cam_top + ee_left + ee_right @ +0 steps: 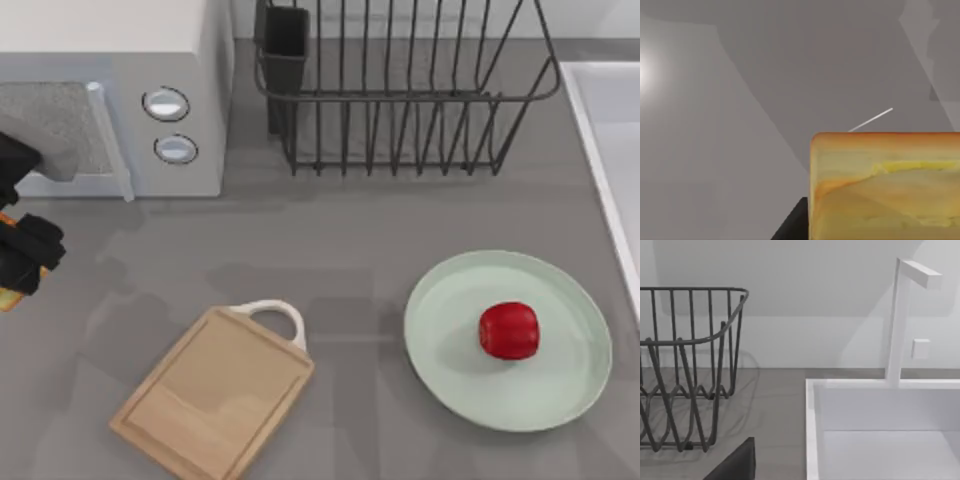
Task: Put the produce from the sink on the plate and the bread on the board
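Produce [509, 330] sits on the plate [560, 400], so that half looks finished. The left end effector [22, 262], far left, is clamped on the bread [885, 185], well short of the bare board [213, 392].

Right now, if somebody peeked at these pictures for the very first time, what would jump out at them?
The shiny red produce jumps out first, sitting on the pale green plate at the table's right. Next comes the golden bread, looming large in the left wrist view, with the left gripper at the table's left edge near the microwave. The wooden board lies bare in front, waiting.
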You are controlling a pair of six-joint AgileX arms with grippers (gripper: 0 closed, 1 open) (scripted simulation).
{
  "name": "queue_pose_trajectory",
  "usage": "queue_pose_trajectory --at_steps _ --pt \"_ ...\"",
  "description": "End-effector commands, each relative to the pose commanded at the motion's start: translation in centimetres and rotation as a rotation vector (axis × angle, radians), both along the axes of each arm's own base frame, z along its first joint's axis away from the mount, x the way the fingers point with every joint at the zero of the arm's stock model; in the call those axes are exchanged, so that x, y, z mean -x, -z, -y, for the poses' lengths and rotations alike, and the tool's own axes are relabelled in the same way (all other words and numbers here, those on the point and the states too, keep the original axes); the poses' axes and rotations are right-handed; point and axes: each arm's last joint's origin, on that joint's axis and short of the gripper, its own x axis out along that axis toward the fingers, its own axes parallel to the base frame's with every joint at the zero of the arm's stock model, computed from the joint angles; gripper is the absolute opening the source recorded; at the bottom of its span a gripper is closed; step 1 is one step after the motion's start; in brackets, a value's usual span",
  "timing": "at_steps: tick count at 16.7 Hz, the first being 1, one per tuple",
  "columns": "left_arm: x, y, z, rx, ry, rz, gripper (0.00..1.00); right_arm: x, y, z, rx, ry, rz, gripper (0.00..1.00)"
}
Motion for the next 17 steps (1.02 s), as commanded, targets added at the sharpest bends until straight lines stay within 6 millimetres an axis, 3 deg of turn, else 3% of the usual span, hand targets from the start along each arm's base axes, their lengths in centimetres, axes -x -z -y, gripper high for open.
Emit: queue_pose_trajectory --at_steps 4,8,12,17 --pt "0.1 0.1 0.3 0.0 -0.019 -0.008 0.0 0.0 0.0 0.0 0.0 0.0 0.0 1.0" --pt "0.1 0.7 1.8 -0.002 -0.156 -0.042 0.0 0.0 0.0 0.0 0.0 0.0 0.0 1.0" --pt "0.1 1.4 4.5 -0.017 -0.427 -0.071 0.0 0.0 0.0 0.0 0.0 0.0 0.0 1.0" --pt "0.6 2.3 8.6 -0.052 -0.918 -0.075 0.0 0.0 0.0 0.0 0.0 0.0 0.0 1.0"
